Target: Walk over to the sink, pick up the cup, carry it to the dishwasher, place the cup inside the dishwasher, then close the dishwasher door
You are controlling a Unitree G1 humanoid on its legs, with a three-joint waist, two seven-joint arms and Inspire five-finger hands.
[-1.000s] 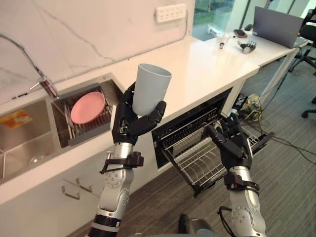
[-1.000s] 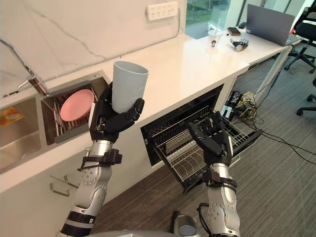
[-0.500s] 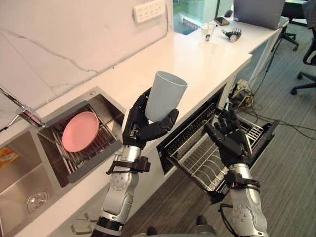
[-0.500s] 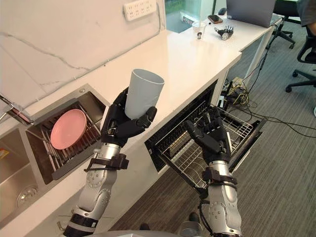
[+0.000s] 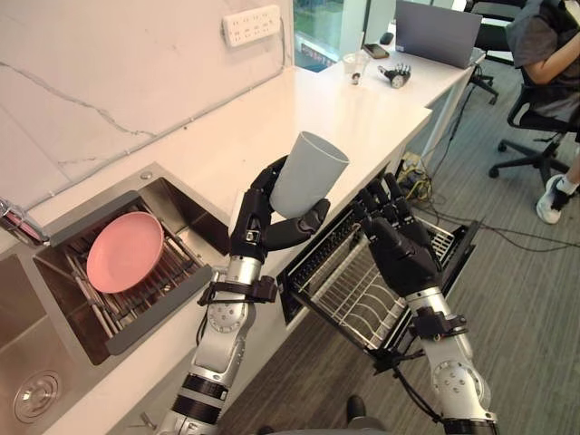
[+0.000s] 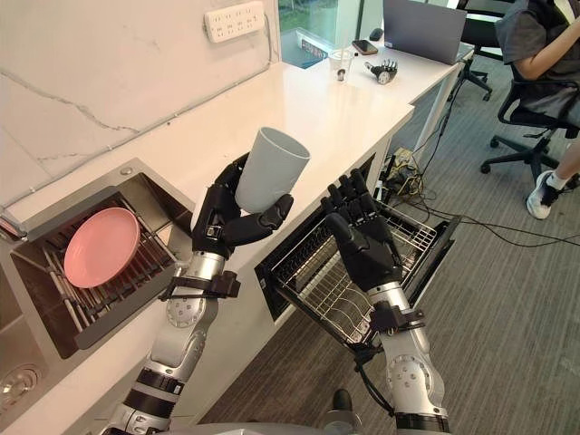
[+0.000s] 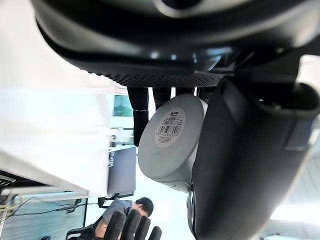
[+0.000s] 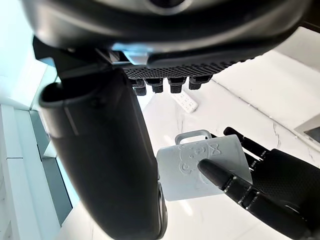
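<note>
My left hand (image 5: 258, 227) is raised over the counter's front edge, its fingers and thumb curled round a pale grey-blue cup (image 5: 308, 175) that stands mouth up and slightly tilted. In the left wrist view the cup's round base (image 7: 169, 134) shows past the fingers. Just right of it my right hand (image 5: 399, 249) is held up with its fingers straight and nothing in it. Below both hands the dishwasher (image 5: 313, 263) is open in the counter front, its wire rack (image 5: 362, 290) pulled out over the lowered door (image 5: 458, 258).
A pink plate (image 5: 125, 251) stands in the drying rack of the sink (image 5: 177, 204) at the left. The white counter (image 5: 299, 118) runs back to a desk with a laptop (image 5: 438, 34). A person sits on an office chair (image 5: 544, 127) at the far right.
The camera has swung and moved nearer the dishwasher, so the whole scene has shifted left. My right hand has risen closer beside the cup. A seated person has come into view.
</note>
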